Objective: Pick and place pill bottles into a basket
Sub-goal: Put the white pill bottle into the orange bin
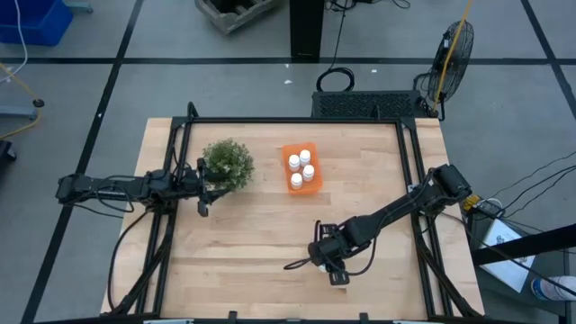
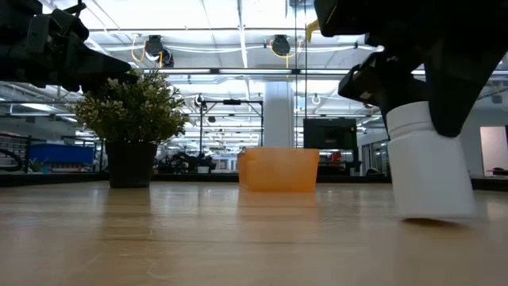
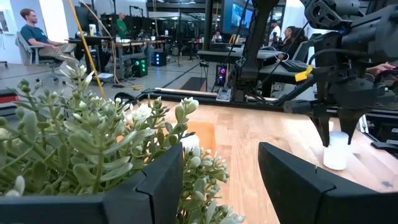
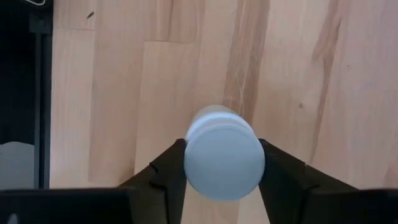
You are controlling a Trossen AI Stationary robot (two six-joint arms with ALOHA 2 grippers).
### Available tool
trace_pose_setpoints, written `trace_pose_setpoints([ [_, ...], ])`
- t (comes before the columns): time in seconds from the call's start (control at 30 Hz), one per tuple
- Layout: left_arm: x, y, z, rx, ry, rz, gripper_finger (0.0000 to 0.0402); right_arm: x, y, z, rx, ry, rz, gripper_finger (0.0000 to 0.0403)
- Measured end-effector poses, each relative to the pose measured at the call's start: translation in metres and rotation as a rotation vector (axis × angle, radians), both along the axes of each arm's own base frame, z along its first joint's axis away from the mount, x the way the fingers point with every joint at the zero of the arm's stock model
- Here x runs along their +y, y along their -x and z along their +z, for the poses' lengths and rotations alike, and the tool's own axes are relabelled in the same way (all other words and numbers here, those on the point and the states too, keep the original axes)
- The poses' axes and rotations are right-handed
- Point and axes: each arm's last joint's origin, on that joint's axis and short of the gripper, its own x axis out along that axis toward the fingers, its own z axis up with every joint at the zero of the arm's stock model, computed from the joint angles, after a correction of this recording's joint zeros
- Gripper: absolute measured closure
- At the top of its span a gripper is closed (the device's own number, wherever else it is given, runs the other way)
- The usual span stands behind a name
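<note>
The orange basket [image 1: 301, 168] sits at the table's far middle with several white pill bottles [image 1: 296, 181] standing in it; it also shows in the low view [image 2: 278, 169]. One more pill bottle [image 2: 429, 167] stands near the table's front right, under my right gripper [image 1: 335, 270], which is shut on it from above. My left gripper [image 3: 217, 186] is open and empty, next to the bushy green plant [image 1: 228, 164] at the table's left. My right gripper pinches the bottle by the sides of its round white cap [image 4: 224, 163] between its two fingers [image 4: 165, 171]. The fingers point down from above. The bottle stands nearly upright, a little tilted, its base [image 2: 432, 213] at the table top; I cannot tell whether it is lifted.
The potted plant [image 2: 131, 119] stands left of the basket, close to my left gripper. Black frame rails [image 1: 409, 153] run along the table's left, right and far sides. Bare wood [image 1: 252, 252] lies between the basket and the front edge. People sit in the room behind [image 3: 34, 31].
</note>
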Motion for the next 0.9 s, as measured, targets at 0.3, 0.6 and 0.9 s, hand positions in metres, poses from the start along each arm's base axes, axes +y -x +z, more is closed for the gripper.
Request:
trace_pose_setpoints([
  [0.3, 0.000, 0.000, 0.000, 0.000, 0.000, 0.000, 0.0188, -0.015, -0.008, 0.004, -0.097, 0.113, 0.050, 0.0256],
  [0.6, 0.000, 0.000, 0.000, 0.001, 0.000, -0.001, 0.0188, -0.086, -0.007, 0.067, -0.316, 0.198, -0.031, 0.0256],
  [0.9, 0.000, 0.000, 0.000, 0.000, 0.000, -0.001, 0.0188, -0.205, 0.025, 0.130, -0.504, 0.329, -0.313, 0.0256],
])
